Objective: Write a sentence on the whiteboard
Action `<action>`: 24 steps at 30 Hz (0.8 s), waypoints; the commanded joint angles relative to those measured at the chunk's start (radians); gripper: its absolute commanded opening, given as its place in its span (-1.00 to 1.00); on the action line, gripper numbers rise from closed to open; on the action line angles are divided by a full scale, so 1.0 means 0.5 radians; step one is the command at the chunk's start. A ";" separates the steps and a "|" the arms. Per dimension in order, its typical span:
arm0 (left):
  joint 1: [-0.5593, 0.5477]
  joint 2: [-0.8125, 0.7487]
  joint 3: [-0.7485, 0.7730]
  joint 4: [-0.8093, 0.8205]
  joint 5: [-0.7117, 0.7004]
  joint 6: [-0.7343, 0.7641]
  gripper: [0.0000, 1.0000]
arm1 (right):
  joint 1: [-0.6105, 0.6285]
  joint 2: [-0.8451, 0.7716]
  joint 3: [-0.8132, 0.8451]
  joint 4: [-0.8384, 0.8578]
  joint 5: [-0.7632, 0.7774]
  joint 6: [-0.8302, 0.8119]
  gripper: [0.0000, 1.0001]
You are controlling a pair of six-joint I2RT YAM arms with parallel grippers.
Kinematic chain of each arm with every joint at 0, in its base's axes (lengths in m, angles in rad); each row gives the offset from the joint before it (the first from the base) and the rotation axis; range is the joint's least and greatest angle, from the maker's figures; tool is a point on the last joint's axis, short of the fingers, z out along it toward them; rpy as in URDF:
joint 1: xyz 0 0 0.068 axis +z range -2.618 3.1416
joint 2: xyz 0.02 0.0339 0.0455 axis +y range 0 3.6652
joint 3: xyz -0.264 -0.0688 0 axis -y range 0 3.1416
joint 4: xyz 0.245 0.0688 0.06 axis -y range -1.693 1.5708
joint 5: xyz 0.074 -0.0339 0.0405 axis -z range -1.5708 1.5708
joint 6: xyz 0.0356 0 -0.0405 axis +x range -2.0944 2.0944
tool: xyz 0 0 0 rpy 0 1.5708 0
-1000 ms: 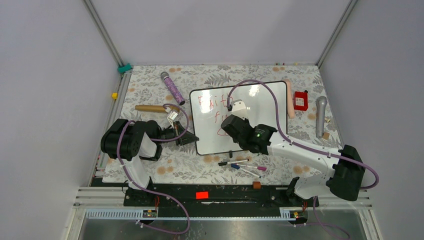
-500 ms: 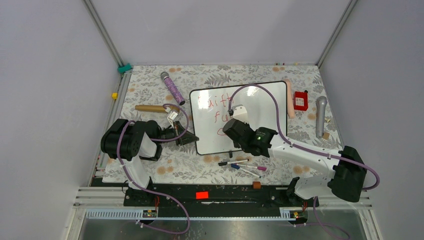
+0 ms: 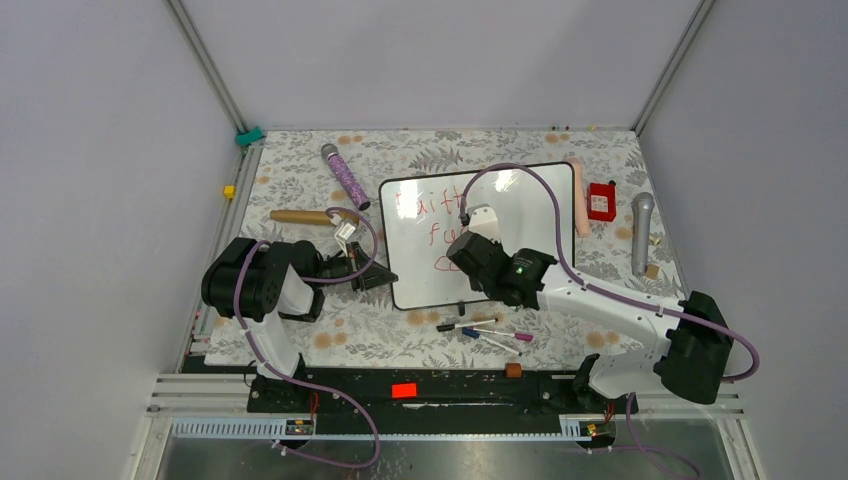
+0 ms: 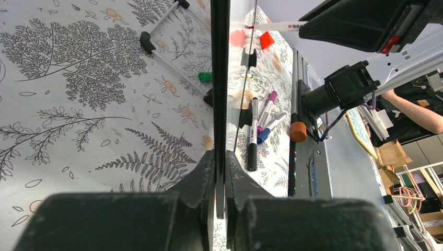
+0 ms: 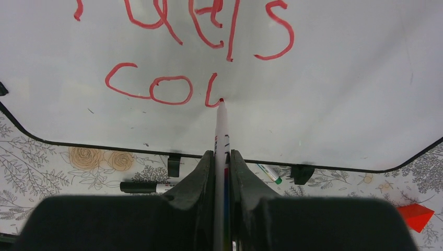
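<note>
The whiteboard (image 3: 420,270) stands tilted on the floral table, with a black frame. My left gripper (image 3: 385,277) is shut on its left edge; in the left wrist view the thin black edge (image 4: 220,78) runs up from between my jaws (image 4: 220,157). My right gripper (image 3: 462,245) is shut on a white marker (image 5: 221,125), whose red tip touches the board. The red sentence (image 5: 156,89) reads "fuels" above and "co" plus a started stroke below. "Faith" (image 3: 425,203) shows in the top view; my right arm hides the rest there.
Several loose markers (image 3: 485,332) lie just in front of the board. A purple patterned tube (image 3: 345,178) and a wooden dowel (image 3: 300,216) lie at the left. A pink stick (image 3: 580,200), a red box (image 3: 601,201) and a grey microphone (image 3: 641,232) lie at the right.
My right gripper has shifted slightly to the right along the board's lower line with the marker. The left arm and the board have not moved.
</note>
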 commanded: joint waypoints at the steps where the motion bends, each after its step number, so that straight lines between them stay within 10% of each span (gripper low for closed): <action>1: -0.009 0.009 0.039 0.136 0.051 0.014 -1.00 | -0.072 0.058 0.127 -0.009 0.159 -0.066 -1.00; 24: -0.008 0.006 0.037 0.136 0.054 0.012 -1.00 | -0.074 -0.068 -0.026 -0.040 0.045 0.040 -1.00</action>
